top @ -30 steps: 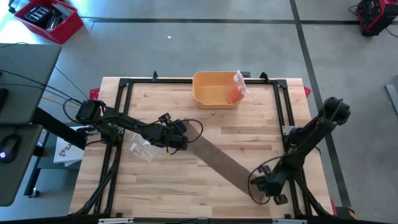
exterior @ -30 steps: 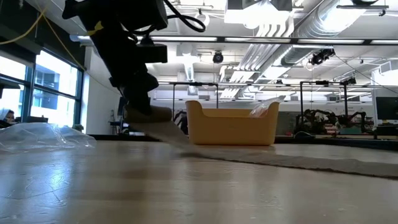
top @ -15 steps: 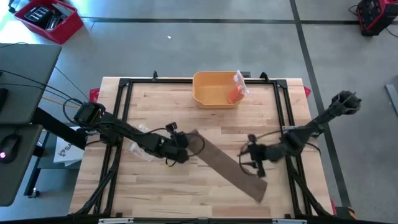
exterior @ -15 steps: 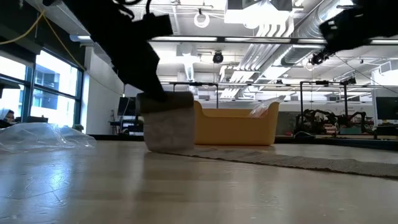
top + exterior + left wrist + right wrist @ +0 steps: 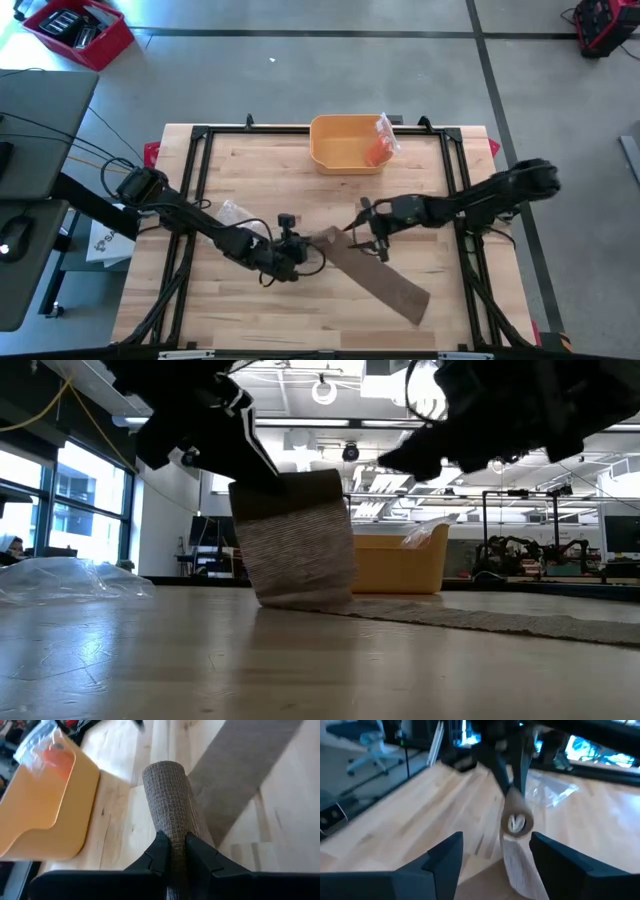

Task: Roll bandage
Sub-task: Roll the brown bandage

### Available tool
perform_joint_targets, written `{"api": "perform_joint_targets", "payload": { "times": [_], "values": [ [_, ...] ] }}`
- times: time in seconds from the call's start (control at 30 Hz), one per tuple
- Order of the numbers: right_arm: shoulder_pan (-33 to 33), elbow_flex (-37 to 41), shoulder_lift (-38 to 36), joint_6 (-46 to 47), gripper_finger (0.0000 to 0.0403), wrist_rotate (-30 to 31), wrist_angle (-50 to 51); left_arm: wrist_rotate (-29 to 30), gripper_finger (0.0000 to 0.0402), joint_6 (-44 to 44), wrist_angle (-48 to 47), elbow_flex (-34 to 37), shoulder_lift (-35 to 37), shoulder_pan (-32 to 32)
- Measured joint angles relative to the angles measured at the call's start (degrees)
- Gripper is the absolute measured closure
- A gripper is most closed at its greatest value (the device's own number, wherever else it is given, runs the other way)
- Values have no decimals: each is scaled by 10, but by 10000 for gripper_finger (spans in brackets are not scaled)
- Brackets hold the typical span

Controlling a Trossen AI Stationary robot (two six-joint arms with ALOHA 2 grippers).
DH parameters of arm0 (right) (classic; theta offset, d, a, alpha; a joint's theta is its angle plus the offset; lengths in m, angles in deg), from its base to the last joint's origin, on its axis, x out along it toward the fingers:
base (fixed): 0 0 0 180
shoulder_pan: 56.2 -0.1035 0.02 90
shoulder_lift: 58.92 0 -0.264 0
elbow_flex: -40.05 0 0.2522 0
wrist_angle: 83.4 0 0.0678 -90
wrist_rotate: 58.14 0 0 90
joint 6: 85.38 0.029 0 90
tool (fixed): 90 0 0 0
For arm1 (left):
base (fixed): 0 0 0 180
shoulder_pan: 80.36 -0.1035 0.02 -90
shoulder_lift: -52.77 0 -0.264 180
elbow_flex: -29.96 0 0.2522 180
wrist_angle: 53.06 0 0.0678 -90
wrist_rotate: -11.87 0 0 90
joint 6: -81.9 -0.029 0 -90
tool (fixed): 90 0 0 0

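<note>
While the left gripper (image 5: 174, 851) pinches the bandage (image 5: 172, 805) roll's end, right gripper (image 5: 492, 855) spread, just beside its other end.

bandage (image 5: 372, 272) | brown-grey woven strip | one end wound into a short roll (image 5: 172, 802), raised off the wooden tabletop near its centre | unrolled tail lies flat, running diagonally toward the table's front right
</note>
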Motion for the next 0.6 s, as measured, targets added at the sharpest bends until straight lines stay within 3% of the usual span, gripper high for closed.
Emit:
{"api": "perform_joint_targets", "payload": {
  "times": [0.1, 0.3, 0.43, 0.6],
  "values": [
    [-15, -8, 56, -11, 175, 4, -46, 10, 367, -2, 2, 0, 0, 3],
    [-44, -10, 127, 52, 176, 79, -167, 26, 367, -7, 19, 0, 0, 3],
    [-56, -10, 142, 67, 176, 142, -206, 26, 367, -7, 18, 0, 0, 3],
    [-57, -13, 143, 88, 177, 151, -212, 31, 367, -7, 17, 0, 0, 3]
  ]
}}
